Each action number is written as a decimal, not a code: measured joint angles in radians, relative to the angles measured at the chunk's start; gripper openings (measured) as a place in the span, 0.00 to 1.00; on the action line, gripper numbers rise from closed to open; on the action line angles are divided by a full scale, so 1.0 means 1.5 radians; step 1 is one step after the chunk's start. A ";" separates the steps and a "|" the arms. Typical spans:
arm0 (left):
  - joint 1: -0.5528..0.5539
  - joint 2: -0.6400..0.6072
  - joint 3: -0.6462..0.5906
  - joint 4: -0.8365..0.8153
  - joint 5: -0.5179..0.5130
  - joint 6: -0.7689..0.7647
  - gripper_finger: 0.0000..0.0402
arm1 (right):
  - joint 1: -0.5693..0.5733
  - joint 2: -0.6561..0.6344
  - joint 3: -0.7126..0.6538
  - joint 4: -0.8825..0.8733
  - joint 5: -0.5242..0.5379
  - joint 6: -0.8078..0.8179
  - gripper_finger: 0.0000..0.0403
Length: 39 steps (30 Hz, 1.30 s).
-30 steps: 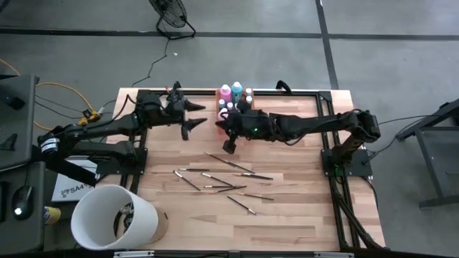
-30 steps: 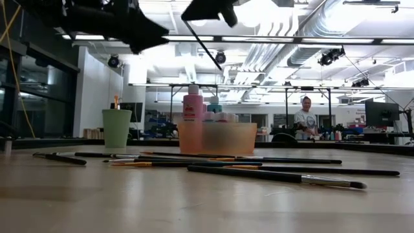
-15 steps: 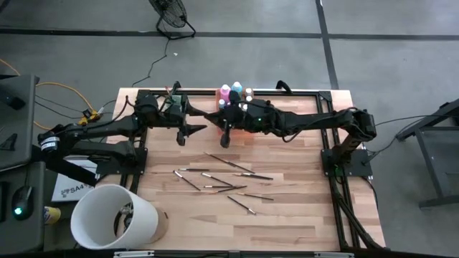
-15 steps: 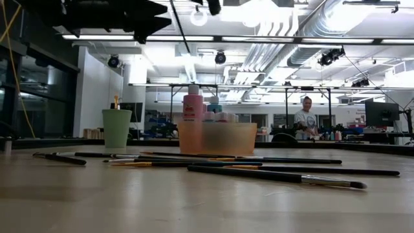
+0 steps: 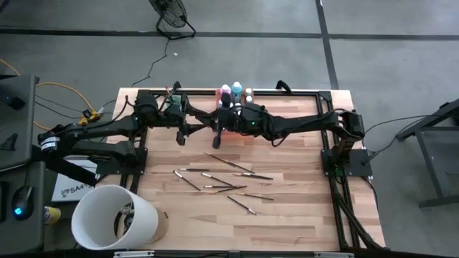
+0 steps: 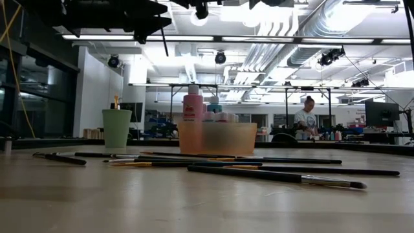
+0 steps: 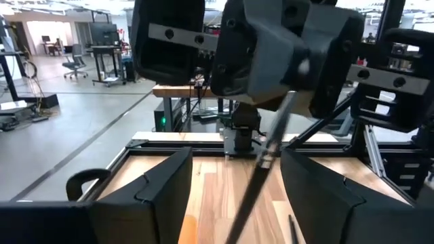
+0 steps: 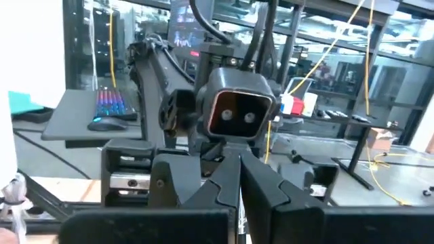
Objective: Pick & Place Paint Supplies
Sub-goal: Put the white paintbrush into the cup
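Note:
My right gripper [image 5: 217, 123] is shut on a thin dark brush [image 7: 264, 163], high above the table's far middle. My left gripper [image 7: 234, 200] faces it, open. In the left wrist view the brush shows between the left gripper's two fingers without touching them. Several more brushes [image 5: 219, 175] lie flat on the wooden table [image 5: 287, 215]. Pink and teal bottles [image 5: 231, 91] stand in the orange tray [image 6: 217, 137] at the far edge. The mint-green cup [image 6: 116, 127] stands left of the tray. My right gripper pinches the brush near its upper end [image 7: 288, 108] between its two fingers. The fingers come in level from the table's right. The brush hangs slanting below them, and its lower end [image 7: 241, 224] is clear of the table.
A big white bucket [image 5: 115, 217] stands at the table's near left corner. A black frame [image 5: 326, 129] runs along the far and right sides. A person [image 6: 305, 116] stands far back in the room. Bare wood lies near the front edge.
My right gripper has moved toward the table's left and my left gripper, carrying the brush. It has tipped up from slanting down to level, and the brush has swung with it. My left gripper has tipped up a little to level and stays open.

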 joint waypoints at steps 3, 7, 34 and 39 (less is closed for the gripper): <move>0.000 0.000 0.000 -0.001 0.000 0.000 0.48 | 0.003 -0.005 0.000 -0.012 0.028 -0.001 0.01; 0.000 0.000 0.000 -0.001 -0.002 0.006 0.37 | 0.003 -0.018 0.001 -0.021 0.032 -0.002 0.01; 0.001 0.000 0.000 -0.029 -0.126 0.014 0.03 | 0.003 -0.073 0.001 -0.192 0.090 0.056 0.33; 0.001 0.000 0.000 -0.082 -0.320 0.020 0.03 | 0.002 -0.148 0.001 -0.367 0.159 0.099 0.50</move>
